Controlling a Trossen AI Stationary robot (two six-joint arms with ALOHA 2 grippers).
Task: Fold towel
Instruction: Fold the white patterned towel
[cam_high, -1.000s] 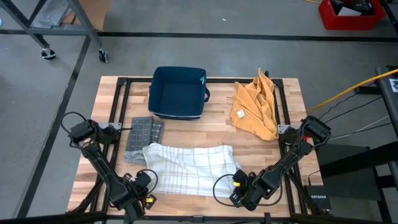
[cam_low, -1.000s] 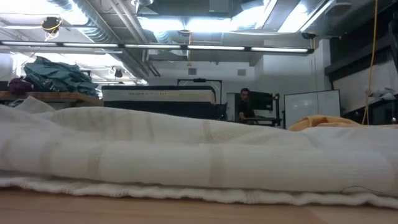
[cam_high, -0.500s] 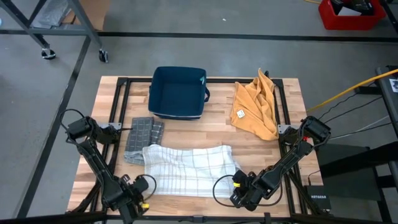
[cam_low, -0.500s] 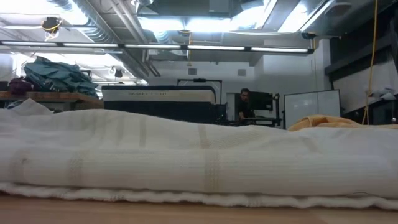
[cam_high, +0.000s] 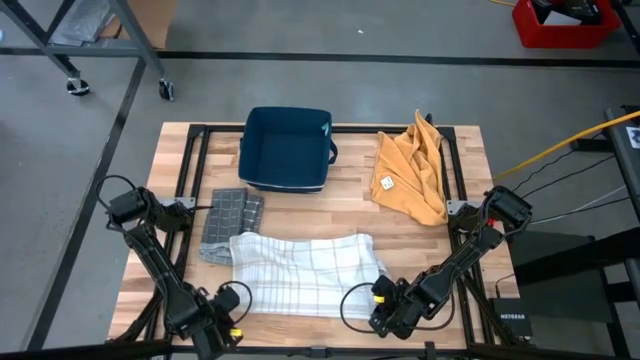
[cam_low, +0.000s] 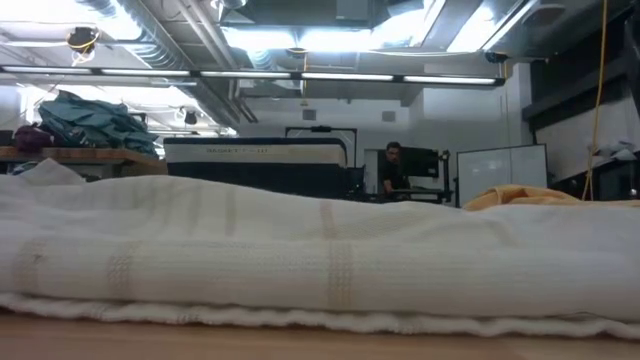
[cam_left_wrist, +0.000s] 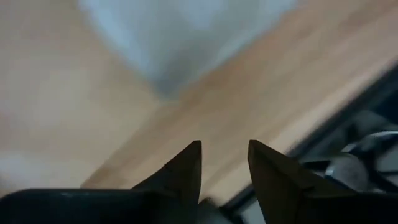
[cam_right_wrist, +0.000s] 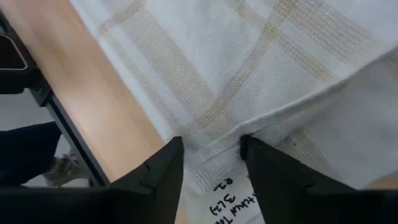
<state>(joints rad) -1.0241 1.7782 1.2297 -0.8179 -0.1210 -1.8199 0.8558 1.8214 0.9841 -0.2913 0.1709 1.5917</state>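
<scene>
High view showed the white towel (cam_high: 305, 272) lying doubled on the bench (cam_high: 440, 250); left gripper (cam_high: 222, 318) and right gripper (cam_high: 385, 305) stood open at its near corners, apparently having let go.

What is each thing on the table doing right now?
white checked towel: folded over, lying flat.
grey cloth: folded, beside the towel.
orange cloth: crumpled heap.
blue bin: upright, empty.
left gripper: open, holding nothing.
right gripper: open, over the towel's edge.
</scene>
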